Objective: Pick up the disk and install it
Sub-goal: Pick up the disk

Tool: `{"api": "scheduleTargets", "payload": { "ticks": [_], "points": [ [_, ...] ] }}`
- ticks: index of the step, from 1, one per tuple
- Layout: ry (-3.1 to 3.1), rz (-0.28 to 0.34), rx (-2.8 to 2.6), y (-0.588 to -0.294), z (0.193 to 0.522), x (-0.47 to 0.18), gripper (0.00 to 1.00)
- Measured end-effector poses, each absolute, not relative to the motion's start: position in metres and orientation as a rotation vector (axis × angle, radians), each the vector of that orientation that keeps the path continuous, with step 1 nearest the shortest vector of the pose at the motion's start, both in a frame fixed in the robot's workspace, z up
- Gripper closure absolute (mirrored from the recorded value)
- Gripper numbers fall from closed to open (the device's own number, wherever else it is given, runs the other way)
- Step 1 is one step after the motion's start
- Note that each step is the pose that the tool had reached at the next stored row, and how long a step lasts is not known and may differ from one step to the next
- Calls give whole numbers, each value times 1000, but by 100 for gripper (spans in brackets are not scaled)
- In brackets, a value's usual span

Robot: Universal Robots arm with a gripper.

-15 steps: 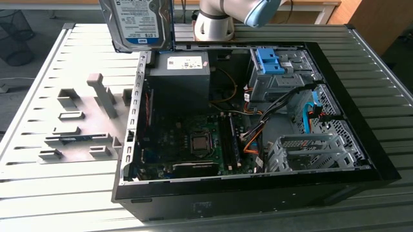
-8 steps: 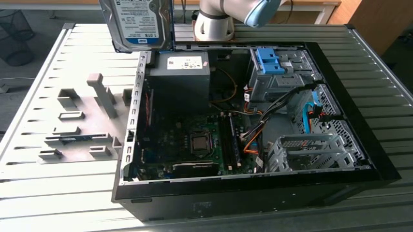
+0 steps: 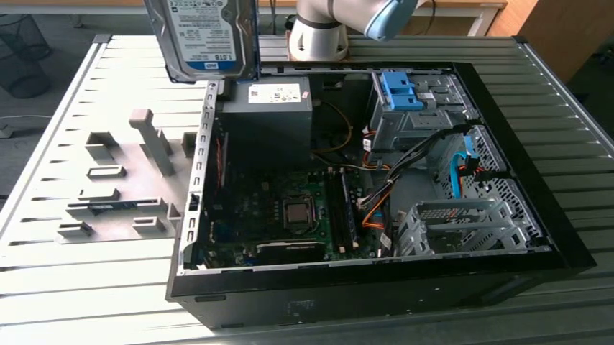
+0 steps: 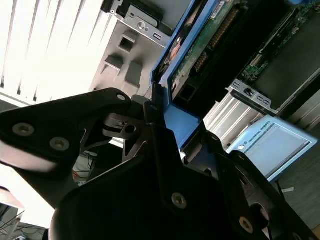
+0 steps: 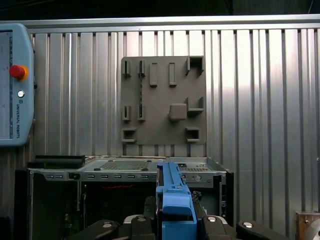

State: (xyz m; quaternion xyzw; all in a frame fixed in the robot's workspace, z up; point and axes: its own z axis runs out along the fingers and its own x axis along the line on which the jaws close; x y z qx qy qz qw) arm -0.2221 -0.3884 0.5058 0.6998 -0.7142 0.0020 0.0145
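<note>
While the disk (image 3: pixel 203 36) hangs upright, long axis vertical, over the far corner of the case (image 3: pixel 537 187) at the exterior view's left, the second wrist view shows my gripper (image 4: pixel 167 125) closed tight on it, and the first wrist view shows it edge-on in my grasp.

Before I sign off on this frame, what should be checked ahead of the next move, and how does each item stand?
1. Disk raised off the table, up beside the computer case: ok.
2. Gripper closed on the disk's blue frame, seen in both wrist views: ok.
3. Case side open, inside exposed: ok.
4. Drive cage has a free slot: cannot tell.
5. Cables clear of the cage: cannot tell.
</note>
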Motion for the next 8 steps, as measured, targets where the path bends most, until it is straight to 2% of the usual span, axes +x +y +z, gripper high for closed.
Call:
{"api": "scheduleTargets", "payload": {
  "ticks": [8],
  "points": [
    [-2222, 9, 2177, -400, 505, -211, 64]
  ]
}}
